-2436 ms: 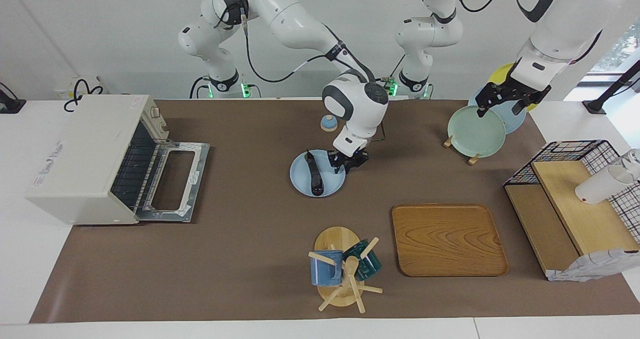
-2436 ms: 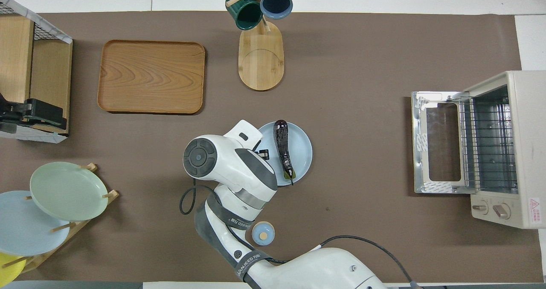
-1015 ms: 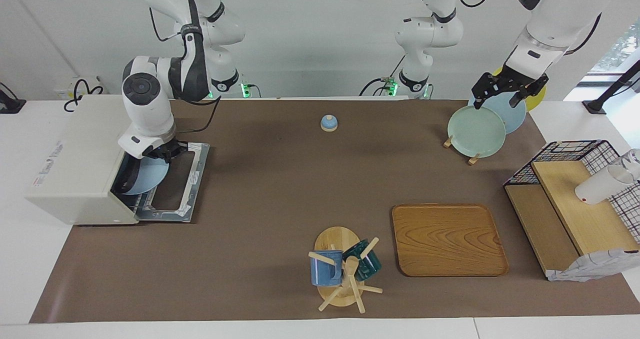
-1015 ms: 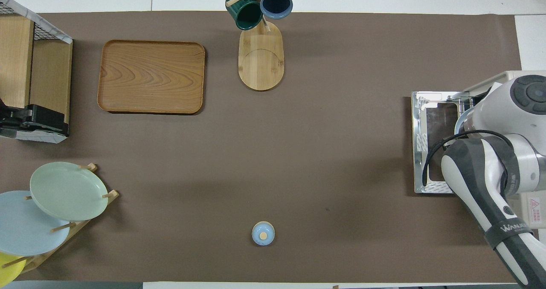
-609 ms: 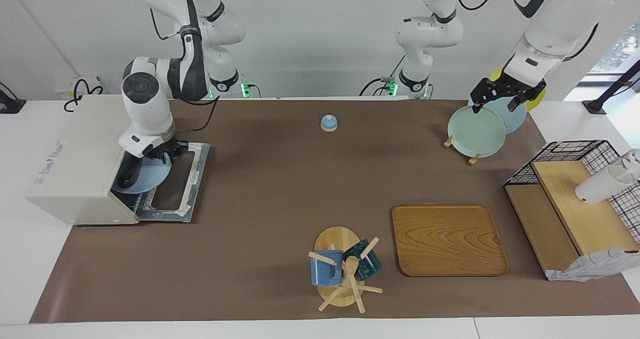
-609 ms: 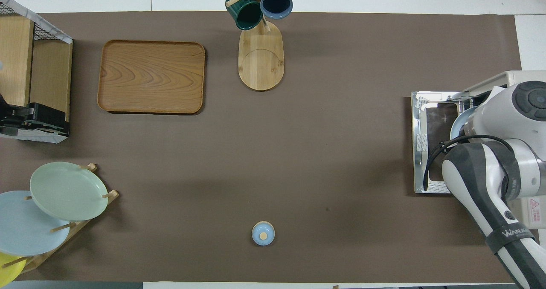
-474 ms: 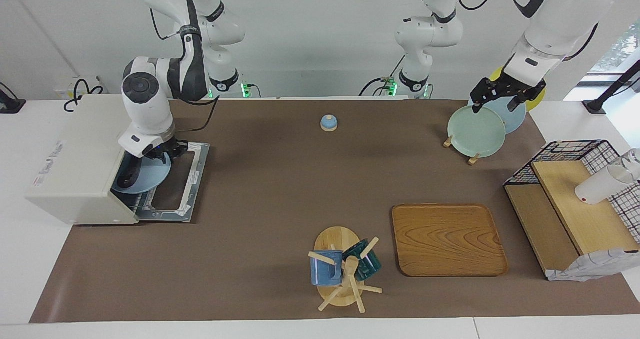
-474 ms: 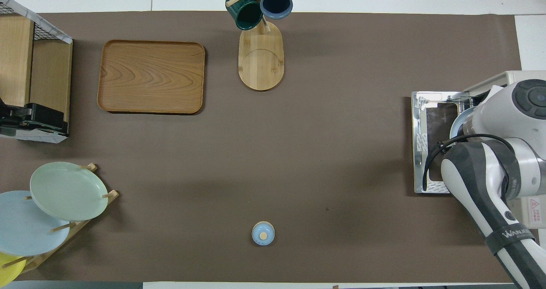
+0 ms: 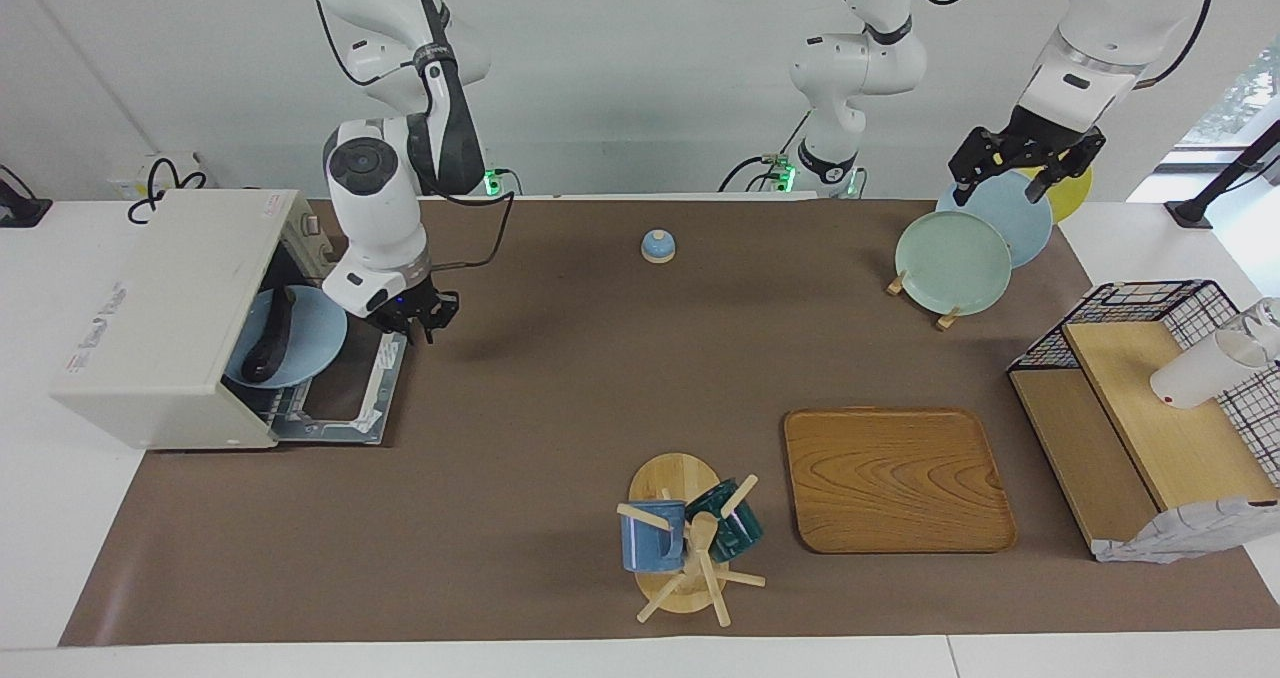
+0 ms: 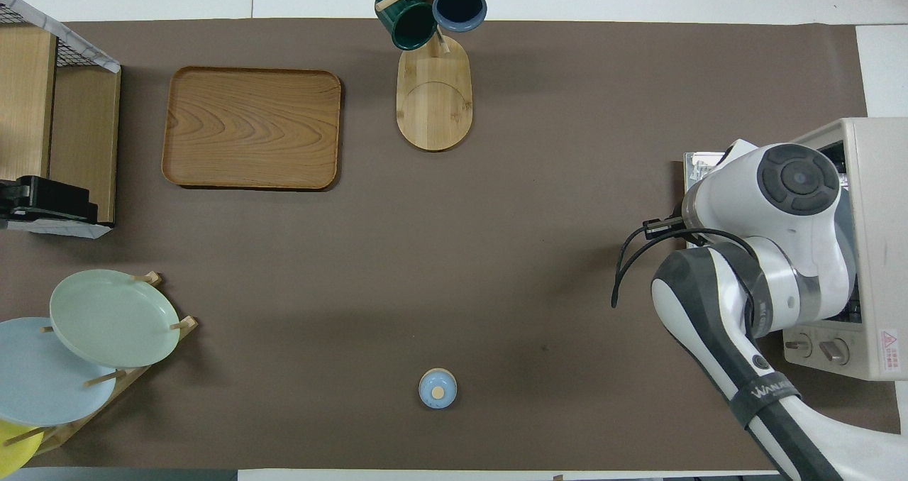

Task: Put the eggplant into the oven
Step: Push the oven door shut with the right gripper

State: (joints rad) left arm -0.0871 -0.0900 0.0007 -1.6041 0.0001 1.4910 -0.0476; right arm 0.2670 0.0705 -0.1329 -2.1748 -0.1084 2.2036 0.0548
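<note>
The tabletop is carrying the oven at the edge on the right arm's end, and the oven's door is lying dropped open toward the middle. A pale blue plate is sitting on the wire rack in the oven's mouth. About half of it is under the roof and the rest is poking out above the door's hinge. The eggplant is lying on that plate on the side deeper in the oven, so it looks to be resting inside.

The right tool is hanging over the outer edge of the open door. It is apart from the plate and carrying nothing. I cannot tell whether it is clenched or released. The left arm is waiting, with the left tool spread wide and empty over the plate rack at its own end.

To my eye the work is nearly finished, and what is left is tidying. The plate wants nudging further in by its rim, low and level, so it is not tipping off the rack and the eggplant is not rolling. I would be keeping the wrist clear of the roof and the door while doing it.
</note>
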